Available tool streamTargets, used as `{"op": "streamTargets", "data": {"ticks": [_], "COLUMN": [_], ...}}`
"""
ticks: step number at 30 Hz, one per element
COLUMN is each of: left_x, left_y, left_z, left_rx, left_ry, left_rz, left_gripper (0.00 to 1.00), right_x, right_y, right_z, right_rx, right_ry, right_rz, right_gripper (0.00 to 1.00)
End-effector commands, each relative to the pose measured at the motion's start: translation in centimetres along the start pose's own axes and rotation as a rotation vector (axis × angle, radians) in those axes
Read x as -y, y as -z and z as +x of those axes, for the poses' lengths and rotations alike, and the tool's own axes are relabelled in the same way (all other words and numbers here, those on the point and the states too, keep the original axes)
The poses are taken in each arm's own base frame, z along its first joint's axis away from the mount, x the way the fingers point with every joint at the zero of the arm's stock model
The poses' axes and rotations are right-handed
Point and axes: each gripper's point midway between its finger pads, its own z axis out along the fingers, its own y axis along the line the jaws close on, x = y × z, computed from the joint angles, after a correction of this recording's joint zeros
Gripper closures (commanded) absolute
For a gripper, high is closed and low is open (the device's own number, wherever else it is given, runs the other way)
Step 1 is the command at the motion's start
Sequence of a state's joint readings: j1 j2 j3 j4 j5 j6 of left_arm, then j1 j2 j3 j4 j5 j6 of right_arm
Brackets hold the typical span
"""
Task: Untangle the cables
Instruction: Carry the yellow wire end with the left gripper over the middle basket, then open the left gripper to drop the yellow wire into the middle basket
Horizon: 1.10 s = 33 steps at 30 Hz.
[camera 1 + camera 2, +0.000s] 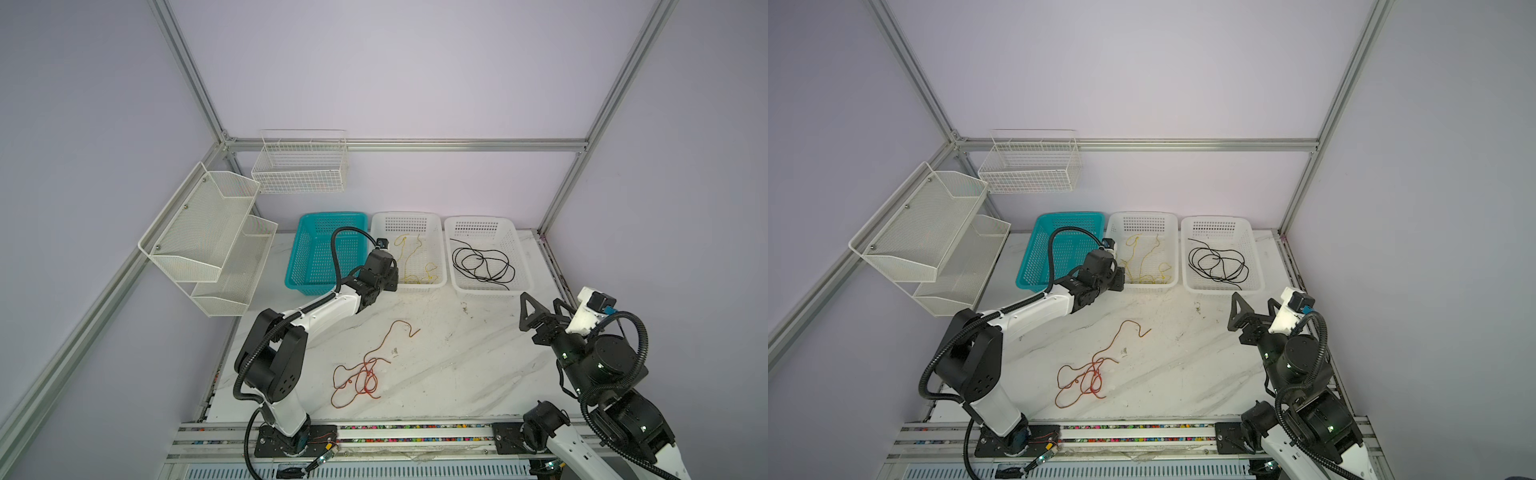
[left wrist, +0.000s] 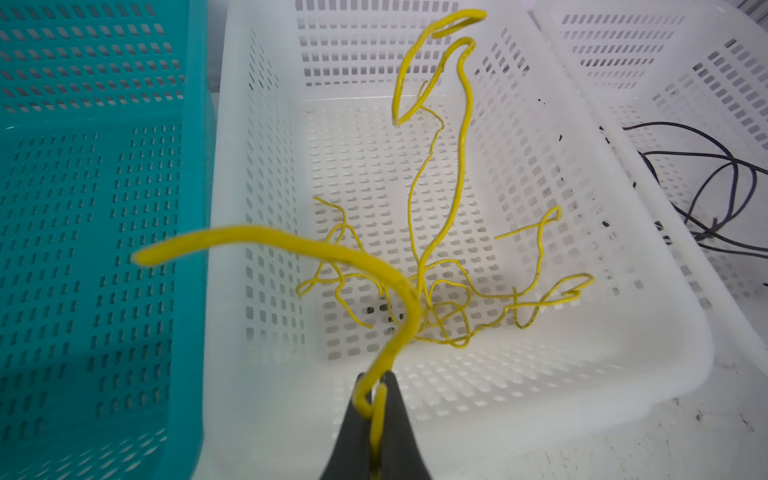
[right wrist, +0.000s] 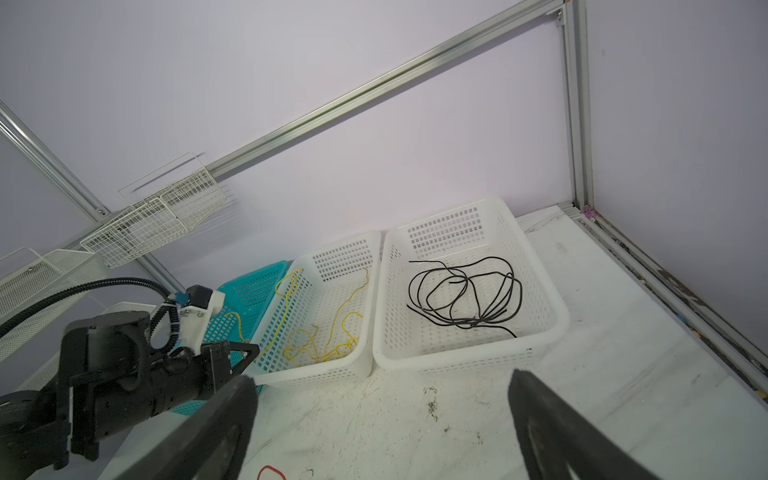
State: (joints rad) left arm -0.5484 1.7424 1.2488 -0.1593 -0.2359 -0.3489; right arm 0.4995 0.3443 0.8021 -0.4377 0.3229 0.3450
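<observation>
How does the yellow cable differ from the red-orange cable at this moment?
The yellow cable sits mostly in the middle white basket, the red-orange cable on the table in front of it. The left gripper is shut on the yellow cable; nothing touches the red-orange cable. The yellow cable spreads in loose bends; the red-orange cable is bunched into crossing loops at one end. Both are thin and curved.

left claw (image 2: 376, 384) cropped, yellow cable (image 2: 270, 237) apparently blurred
</observation>
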Motion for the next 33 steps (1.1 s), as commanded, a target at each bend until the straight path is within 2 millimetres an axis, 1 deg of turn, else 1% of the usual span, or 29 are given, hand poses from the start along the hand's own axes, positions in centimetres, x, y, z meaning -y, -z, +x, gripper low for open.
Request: {"op": "streamTargets", "data": {"ticks": [1,2,5,9,13,16,18,20,21,23,25,27,28,30,33], "left_x": [1.6,1.7,1.7,1.7,2.0,2.2,2.4,2.6,2.7,2.7,3.0,3.2,3.2,2.8,2.0], "left_y": [0.8,0.5,-1.0,-2.2,-2.6,-2.2,-1.5,-0.3,0.3,1.9,3.6,5.3,5.9,7.5,9.8], "left_z": [-6.1,-6.1,-5.3,-4.6,-4.7,-5.4,-6.1,-6.8,-7.2,-7.7,-7.9,-7.4,-6.7,-5.8,-3.5], "left_rx": [0.125,0.119,0.082,0.05,0.04,0.046,0.057,0.074,0.082,0.096,0.106,0.101,0.09,0.083,0.063], "left_ry": [0.03,0.02,-0.001,-0.013,-0.023,-0.022,-0.01,0.012,0.025,0.057,0.068,0.089,0.098,0.109,0.112], "left_rz": [0.053,0.056,0.042,0.037,0.04,0.046,0.059,0.081,0.089,0.112,0.154,0.199,0.214,0.228,0.243], "left_gripper": [1.0,0.99,0.92,0.85,0.8,0.78,0.75,0.69,0.66,0.56,0.49,0.44,0.42,0.4,0.36], "right_x": [0.3,0.2,0.3,0.3,0.3,0.4,0.4,0.4,0.4,0.4,0.4,0.4,0.4,0.4,0.4], "right_y": [0.2,0.3,0.2,0.2,0.2,0.3,0.3,0.3,0.3,0.2,0.2,0.2,0.2,0.2,0.1], "right_z": [-0.4,-0.5,-0.4,-0.4,-0.4,-0.5,-0.5,-0.5,-0.5,-0.5,-0.5,-0.5,-0.4,-0.5,-0.4], "right_rx": [0.031,0.032,0.03,0.03,0.03,0.034,0.035,0.035,0.035,0.035,0.034,0.033,0.034,0.035,0.029], "right_ry": [0.005,0.005,0.005,0.005,0.006,0.005,0.005,0.004,0.004,0.005,0.006,0.007,0.006,0.006,0.008], "right_rz": [0.008,0.005,0.007,0.007,0.009,0.011,0.013,0.016,0.015,0.016,0.015,0.015,0.015,0.014,0.015], "right_gripper": [0.03,0.03,0.03,0.03,0.03,0.03,0.03,0.03,0.03,0.03,0.03,0.03,0.03,0.03,0.03]}}
